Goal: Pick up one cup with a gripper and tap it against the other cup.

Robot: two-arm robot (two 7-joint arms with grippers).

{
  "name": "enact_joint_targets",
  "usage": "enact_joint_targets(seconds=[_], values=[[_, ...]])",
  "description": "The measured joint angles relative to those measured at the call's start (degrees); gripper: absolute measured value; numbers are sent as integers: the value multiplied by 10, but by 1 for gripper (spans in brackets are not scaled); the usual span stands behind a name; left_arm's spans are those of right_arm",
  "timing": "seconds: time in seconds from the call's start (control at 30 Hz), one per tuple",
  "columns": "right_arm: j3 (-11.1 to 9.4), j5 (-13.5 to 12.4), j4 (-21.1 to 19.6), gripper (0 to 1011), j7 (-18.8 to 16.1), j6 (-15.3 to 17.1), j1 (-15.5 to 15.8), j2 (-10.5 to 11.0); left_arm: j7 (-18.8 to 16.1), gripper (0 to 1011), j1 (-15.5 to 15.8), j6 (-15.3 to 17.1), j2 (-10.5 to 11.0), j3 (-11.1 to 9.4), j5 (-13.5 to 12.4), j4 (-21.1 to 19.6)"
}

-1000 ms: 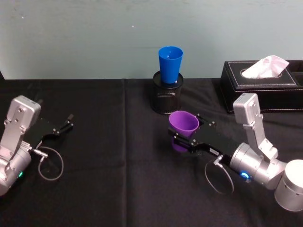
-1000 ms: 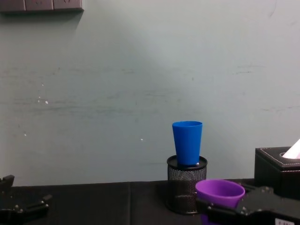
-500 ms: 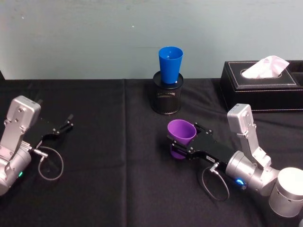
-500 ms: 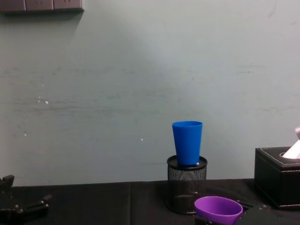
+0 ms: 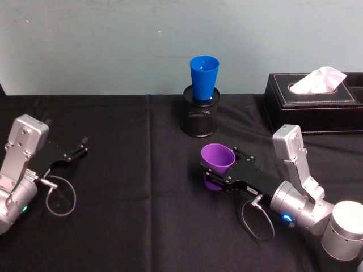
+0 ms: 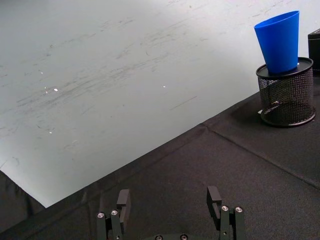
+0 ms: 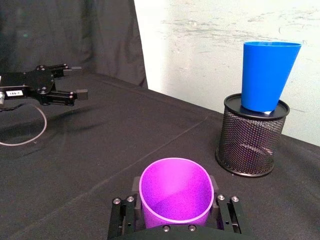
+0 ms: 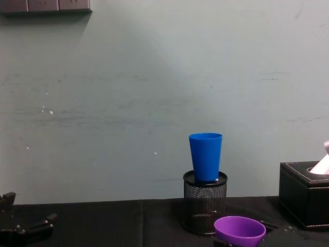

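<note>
The purple cup (image 5: 218, 158) stands upright between the fingers of my right gripper (image 5: 222, 169), which is shut on its lower wall, low over the black cloth. In the right wrist view the purple cup (image 7: 175, 192) opens toward the camera with a black finger (image 7: 123, 216) on each side. The blue cup (image 5: 203, 76) sits upright on a black mesh holder (image 5: 199, 118) at the back centre, well beyond the purple one and apart from it. In the chest view the blue cup (image 8: 205, 156) rises behind the purple cup (image 8: 239, 229). My left gripper (image 5: 76, 151) rests open at the far left.
A black tissue box (image 5: 315, 102) with a white tissue stands at the back right, near the right arm. The pale wall runs close behind the mesh holder (image 7: 251, 143). Black cloth lies bare between the two arms. A cable loops beside each wrist.
Over the last second my right gripper has sunk lower with the purple cup. The blue cup and the left arm have stayed still.
</note>
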State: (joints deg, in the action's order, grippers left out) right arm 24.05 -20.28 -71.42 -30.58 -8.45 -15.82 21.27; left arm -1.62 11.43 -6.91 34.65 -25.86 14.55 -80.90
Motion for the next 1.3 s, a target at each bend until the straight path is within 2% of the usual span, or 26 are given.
enact_joint_targets(seconds=[0.13,0.17,0.4,0.7,0.93,1.13,1.17,1.3], values=[[0,0,0,817,0,0,0,0,0,1000,0,0,0,0,0,0],[0,0,0,869,0,0,0,0,0,1000,0,0,0,0,0,0],[0,-1,0,1003,0,0,-1,0,0,1000,0,0,0,0,0,0],[0,-1,-1,1003,0,0,-1,0,0,1000,0,0,0,0,0,0],[-16,6,-24,1003,14,-30,9,0,0,1000,0,0,0,0,0,0],[-45,14,-49,1003,54,-52,22,-10,0,1000,0,0,0,0,0,0],[-56,19,-59,1003,73,-53,28,-14,0,1000,0,0,0,0,0,0],[-76,42,-76,1003,130,-48,41,-26,0,1000,0,0,0,0,0,0]])
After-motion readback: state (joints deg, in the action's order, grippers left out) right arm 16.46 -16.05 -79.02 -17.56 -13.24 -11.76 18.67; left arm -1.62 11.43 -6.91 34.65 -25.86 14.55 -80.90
